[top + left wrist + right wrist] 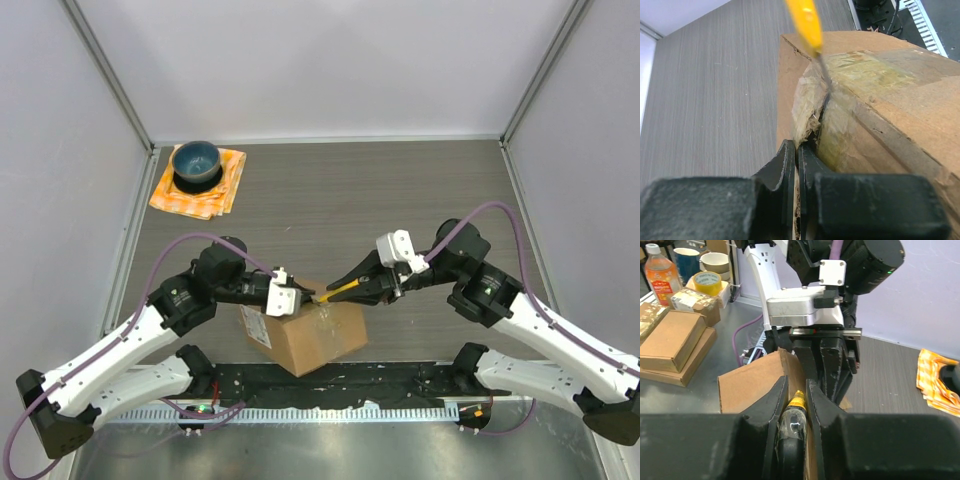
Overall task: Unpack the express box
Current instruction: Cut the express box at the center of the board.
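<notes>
Grey surface (400, 200): the express box (315, 340) — stiff, probably light, tape (875, 75) slick; hold bare cardboard edges. Left gripper (310, 297) jaws clenched; right gripper (363, 288) jaws grasp yellow tool (340, 291).

My left claw (796, 150) and my right claw (797, 387) are black; the knife (340, 291) has a yellow handle; the express box (305, 338) is brown, its tape (865, 75) clear with a yellowish shine; the table (330, 200) is grey with wood grain; the cloth (225, 192) is checked orange and white; the bowl (196, 160) is dark blue.
</notes>
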`<state>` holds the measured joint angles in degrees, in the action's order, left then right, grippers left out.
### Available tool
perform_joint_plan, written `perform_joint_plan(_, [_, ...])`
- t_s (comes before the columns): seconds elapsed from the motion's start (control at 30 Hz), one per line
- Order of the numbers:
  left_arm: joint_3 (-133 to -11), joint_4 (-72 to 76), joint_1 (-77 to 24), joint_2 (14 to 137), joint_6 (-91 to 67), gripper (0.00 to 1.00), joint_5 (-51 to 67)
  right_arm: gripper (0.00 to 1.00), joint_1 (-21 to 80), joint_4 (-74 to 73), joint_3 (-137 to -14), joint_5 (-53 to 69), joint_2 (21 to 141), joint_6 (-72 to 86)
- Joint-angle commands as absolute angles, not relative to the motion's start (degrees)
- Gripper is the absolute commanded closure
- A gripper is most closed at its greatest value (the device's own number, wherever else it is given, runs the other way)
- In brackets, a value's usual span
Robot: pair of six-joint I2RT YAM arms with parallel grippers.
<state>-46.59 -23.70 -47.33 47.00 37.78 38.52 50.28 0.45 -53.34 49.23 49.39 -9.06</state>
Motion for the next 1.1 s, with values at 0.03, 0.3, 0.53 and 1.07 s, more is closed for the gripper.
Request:
perform_joint_plan(0.03, [-45.88, -20.3, -46.32, 47.37, 34.63, 1.0, 36.21, 0.99, 51.86, 4.92, -53.79, 50.62, 50.27, -9.58])
perform_joint_plan(0.3, [-44.82, -19.16, -45.26, 47.46, 33.4, 1.0, 36.47, 0.99, 51.86, 3.78, -55.11, 51.15, 50.8, -10.19])
perform_joint_plan(0.53, [-44.91, -19.77, -45.18, 47.46, 34.19, 1.0, 37.35, 0.99, 51.86, 2.2, -55.28, 49.49, 49.57, -11.42])
perform_joint_plan(1.07, [-45.09, -20.3, -45.18, 47.11, 34.45, 1.0, 38.32, 0.99, 51.77, 1.23, -56.08, 48.43, 48.43, -10.99])
